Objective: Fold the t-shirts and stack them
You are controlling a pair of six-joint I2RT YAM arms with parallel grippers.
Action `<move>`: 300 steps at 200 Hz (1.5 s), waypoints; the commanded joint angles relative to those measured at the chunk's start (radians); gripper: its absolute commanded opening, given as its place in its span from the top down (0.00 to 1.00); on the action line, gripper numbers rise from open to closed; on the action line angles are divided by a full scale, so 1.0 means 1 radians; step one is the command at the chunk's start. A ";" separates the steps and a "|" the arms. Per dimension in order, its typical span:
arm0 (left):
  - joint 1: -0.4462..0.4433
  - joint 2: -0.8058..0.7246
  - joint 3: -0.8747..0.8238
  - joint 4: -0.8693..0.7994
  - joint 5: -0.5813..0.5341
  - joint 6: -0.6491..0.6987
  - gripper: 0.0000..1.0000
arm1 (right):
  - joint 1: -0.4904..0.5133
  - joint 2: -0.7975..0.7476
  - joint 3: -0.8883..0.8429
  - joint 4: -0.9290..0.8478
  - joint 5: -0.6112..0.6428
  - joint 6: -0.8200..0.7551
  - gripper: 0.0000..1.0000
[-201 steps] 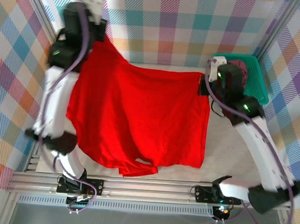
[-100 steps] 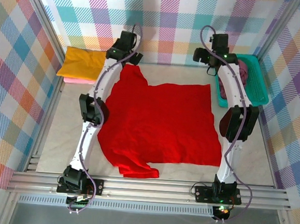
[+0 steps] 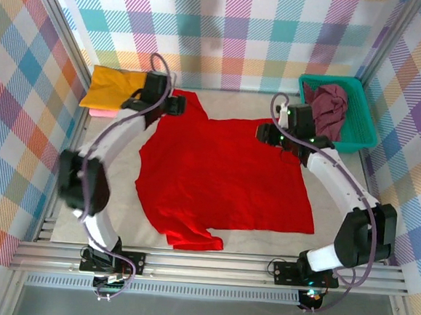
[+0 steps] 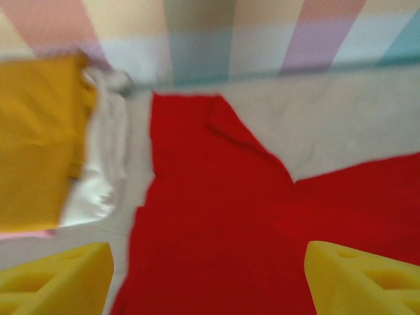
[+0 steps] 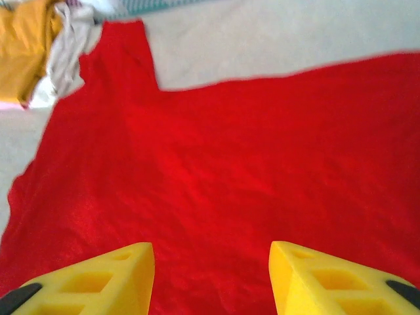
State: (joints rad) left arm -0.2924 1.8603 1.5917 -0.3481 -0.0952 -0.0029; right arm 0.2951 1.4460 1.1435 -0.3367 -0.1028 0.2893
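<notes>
left gripper (image 3: pixel 174 103): open wide and holding nothing. Its yellow fingers (image 4: pixel 56 279) are far apart over the sleeve of the red t-shirt (image 3: pixel 223 177), near the far left corner of the table (image 3: pixel 229 104).
right gripper (image 3: pixel 266 133): its fingers are apart too, with nothing between them. It is over the far edge of the red t-shirt, toward the right side.
red t-shirt: spread out flat in the middle of the table. One bit is bunched up at the near edge.
pile beside the left gripper: a folded yellow t-shirt (image 3: pixel 110 87) lies on top in the far left corner. A white t-shirt (image 4: pixel 98 170) and a pink t-shirt (image 3: pixel 105 111) peek out from under it. The red sleeve lies just beside this pile.
basket (image 3: pixel 362 136): teal, in the far right corner. A maroon t-shirt (image 3: pixel 331 109) lies crumpled inside.
count: five t-shirts, one of each color. One basket. Two grippers.
</notes>
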 commanded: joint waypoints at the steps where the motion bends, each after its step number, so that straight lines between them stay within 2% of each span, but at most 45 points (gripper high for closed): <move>1: -0.005 0.178 0.188 -0.063 0.090 -0.091 0.20 | 0.000 -0.054 -0.096 0.114 -0.072 0.031 0.51; 22: -0.004 0.365 0.420 -0.136 0.042 -0.119 0.20 | 0.011 -0.109 -0.173 0.160 -0.074 0.044 0.50; 50: -0.004 0.646 0.828 -0.328 0.036 -0.160 0.21 | 0.020 -0.179 -0.237 0.182 -0.072 0.033 0.49; 68: -0.004 0.756 0.959 -0.355 0.048 -0.187 0.23 | 0.019 -0.210 -0.238 0.150 -0.059 0.009 0.49; 93: -0.002 0.802 0.963 -0.292 0.048 -0.211 0.28 | 0.020 -0.236 -0.231 0.119 -0.061 -0.014 0.48; 156: 0.008 0.873 0.974 -0.197 0.038 -0.261 0.24 | 0.020 -0.257 -0.235 0.122 -0.096 -0.011 0.48; 172: 0.013 0.892 0.983 -0.157 0.073 -0.281 0.32 | 0.020 -0.270 -0.242 0.126 -0.101 -0.006 0.48; 201: 0.013 0.935 1.031 -0.121 0.099 -0.306 0.39 | 0.019 -0.282 -0.252 0.117 -0.100 -0.006 0.48; 221: 0.013 0.943 1.044 -0.128 0.104 -0.319 0.40 | 0.018 -0.295 -0.265 0.119 -0.101 0.000 0.48; 234: 0.012 0.947 1.043 -0.117 0.103 -0.319 0.45 | 0.019 -0.301 -0.271 0.121 -0.100 0.005 0.47; 281: 0.015 0.976 1.053 -0.044 0.111 -0.329 0.45 | 0.019 -0.317 -0.274 0.117 -0.100 0.008 0.46; 300: 0.016 1.002 1.075 -0.018 0.122 -0.348 0.50 | 0.017 -0.325 -0.277 0.117 -0.100 0.011 0.46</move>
State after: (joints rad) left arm -0.2844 2.8178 2.6186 -0.4252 0.0006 -0.3218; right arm 0.3092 1.1515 0.8768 -0.2260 -0.1848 0.2996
